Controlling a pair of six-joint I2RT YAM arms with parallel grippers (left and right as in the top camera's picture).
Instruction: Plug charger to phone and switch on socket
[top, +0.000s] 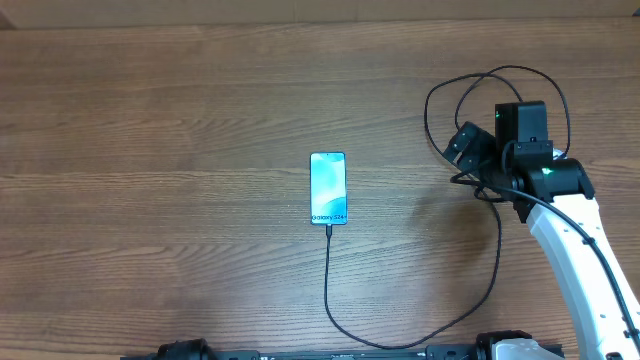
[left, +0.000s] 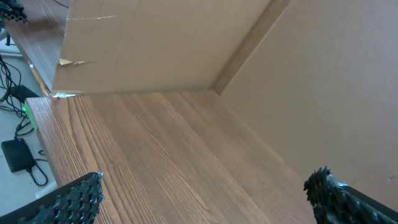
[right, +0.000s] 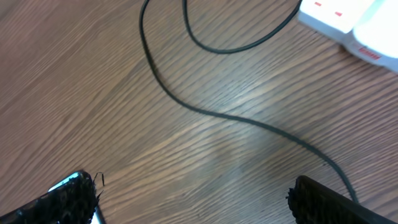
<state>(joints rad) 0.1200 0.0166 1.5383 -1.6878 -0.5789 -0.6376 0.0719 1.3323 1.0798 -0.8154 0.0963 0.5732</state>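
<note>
The phone (top: 328, 188) lies flat at the table's middle, screen up, with its text end nearest me. The black charger cable (top: 327, 270) meets the phone's near end, runs toward me, curves right and loops up behind my right arm. My right gripper (top: 465, 148) is open and empty at the right, above the cable loops. In the right wrist view my right gripper (right: 199, 196) hangs open over bare wood, with the cable (right: 205, 112) crossing ahead and the white socket (right: 348, 25) with red marks at the top right. My left gripper (left: 202, 196) is open and empty.
A cardboard wall (left: 186, 43) stands along the table's far edge and side in the left wrist view. A black adapter and cables (left: 18, 155) lie on the floor beyond the table's left edge. The socket barely shows in the overhead view.
</note>
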